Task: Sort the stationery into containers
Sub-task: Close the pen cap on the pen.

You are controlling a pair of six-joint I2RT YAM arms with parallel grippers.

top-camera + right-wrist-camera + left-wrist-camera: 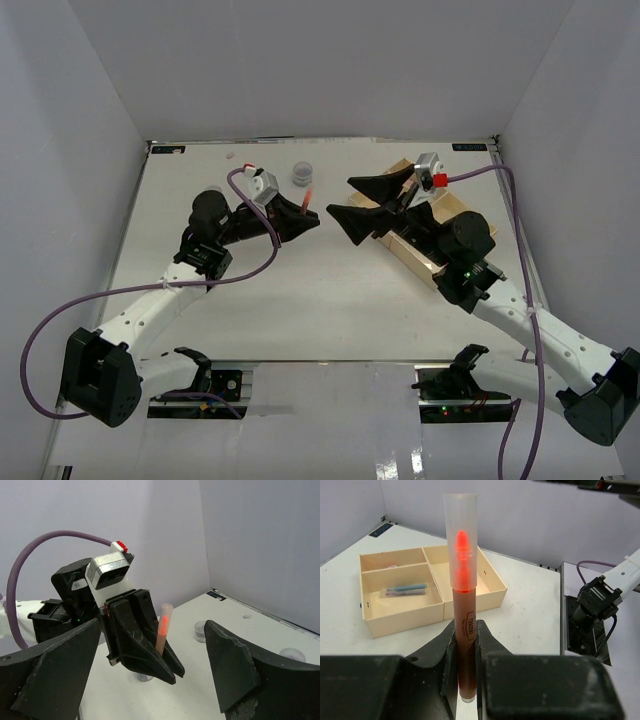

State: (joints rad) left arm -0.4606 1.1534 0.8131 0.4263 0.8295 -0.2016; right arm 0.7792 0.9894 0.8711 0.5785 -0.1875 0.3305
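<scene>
We hold an orange pen upright; our other hand stands open.
Our left gripper (pixel 465 647) is clamped tight on the orange pen (pixel 464 595), clear cap up, above the table (pixel 300 300), apart from the tray (pixel 402 620). Our right gripper (pixel 340 197) is spread wide, holding nothing, facing the pen. Two pens (pixel 405 590) lie in one smaller tray compartment.

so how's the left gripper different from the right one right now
The left gripper is shut, while the right gripper stands wide open. The left gripper clamps an orange marker by its lower barrel, with the clear-capped tip pointing up; the right gripper holds nothing. What they share: both have black fingers and point toward each other, tips close together.
</scene>
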